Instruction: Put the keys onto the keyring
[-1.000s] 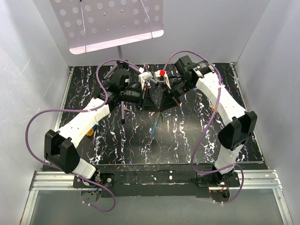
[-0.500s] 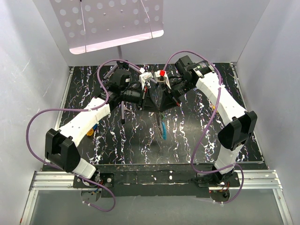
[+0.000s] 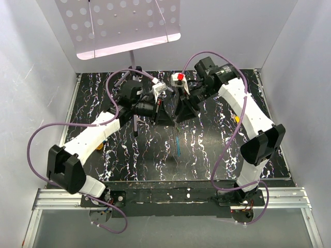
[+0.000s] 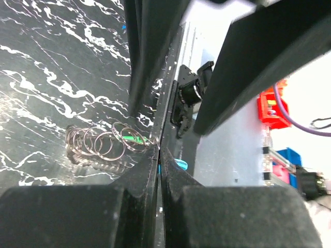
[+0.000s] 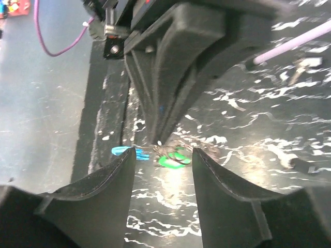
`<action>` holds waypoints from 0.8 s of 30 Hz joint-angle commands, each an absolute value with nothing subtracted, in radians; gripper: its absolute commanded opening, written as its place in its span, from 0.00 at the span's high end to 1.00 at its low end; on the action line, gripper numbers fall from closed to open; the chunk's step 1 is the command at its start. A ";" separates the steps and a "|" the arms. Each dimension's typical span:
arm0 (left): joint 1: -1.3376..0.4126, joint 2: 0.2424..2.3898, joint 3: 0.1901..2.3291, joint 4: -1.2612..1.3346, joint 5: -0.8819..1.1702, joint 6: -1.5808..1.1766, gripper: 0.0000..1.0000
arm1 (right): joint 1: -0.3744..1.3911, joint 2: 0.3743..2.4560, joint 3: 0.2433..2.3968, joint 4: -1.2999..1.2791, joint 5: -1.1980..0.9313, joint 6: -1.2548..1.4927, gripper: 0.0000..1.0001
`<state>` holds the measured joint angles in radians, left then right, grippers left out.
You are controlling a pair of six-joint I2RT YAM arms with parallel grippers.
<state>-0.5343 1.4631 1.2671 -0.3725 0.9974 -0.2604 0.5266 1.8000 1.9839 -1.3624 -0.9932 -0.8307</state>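
Although the overhead view gives you both grippers meeting over the far middle of the black marbled table (image 3: 129, 155), it shows almost nothing of the task items. You only get a thin light-blue strip (image 3: 177, 144) just on the near side of the two dark gripper wedges. You cannot make out ring or key there.

Go to the left wrist view. The left gripper (image 4: 158, 155) has its fingers pressed together with no gap. The keyring (image 4: 101, 144), a bunch of thin silvery loops, runs off to the left from the fingertips. Its end meets the pinch line, so you can mark the gripper as clamped on the ring wire. A sliver of the green key (image 4: 129, 138) shows inside the loops. From this view you cannot tell if it is threaded or only overlapping. A dot of light blue sits just right of the fingertips.

Switch to the right wrist view for what the left one hides. The right gripper (image 5: 163, 151) has its fingers well apart and grips nothing. The left gripper's closed tip points down between them from above. Just under that tip sits the tangle of ring wire with the green key head. The strip sticks out to the left of it, beside one right-gripper finger. Neither wrist view tells you whether the bundle touches the table.
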 commanded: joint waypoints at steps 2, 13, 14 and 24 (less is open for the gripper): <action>-0.532 1.240 1.128 -0.047 0.941 -0.267 1.00 | 0.462 1.747 2.181 -1.595 -0.986 -0.856 0.43; -0.528 1.078 0.715 1.331 0.488 -0.678 1.00 | 0.399 1.629 2.112 -1.507 -1.233 -0.962 0.45; -0.528 1.101 0.736 1.365 0.474 -0.724 1.00 | 0.393 1.623 2.111 -1.500 -1.261 -0.966 0.45; -0.528 1.186 0.828 1.525 0.442 -0.920 1.00 | 0.390 1.626 2.187 -1.451 -1.442 -0.999 0.46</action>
<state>-0.5312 1.2098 0.7837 1.2453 0.4770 -0.8425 0.3927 1.6424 2.1262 -1.3453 -1.3300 -1.0187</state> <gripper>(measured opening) 0.011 0.541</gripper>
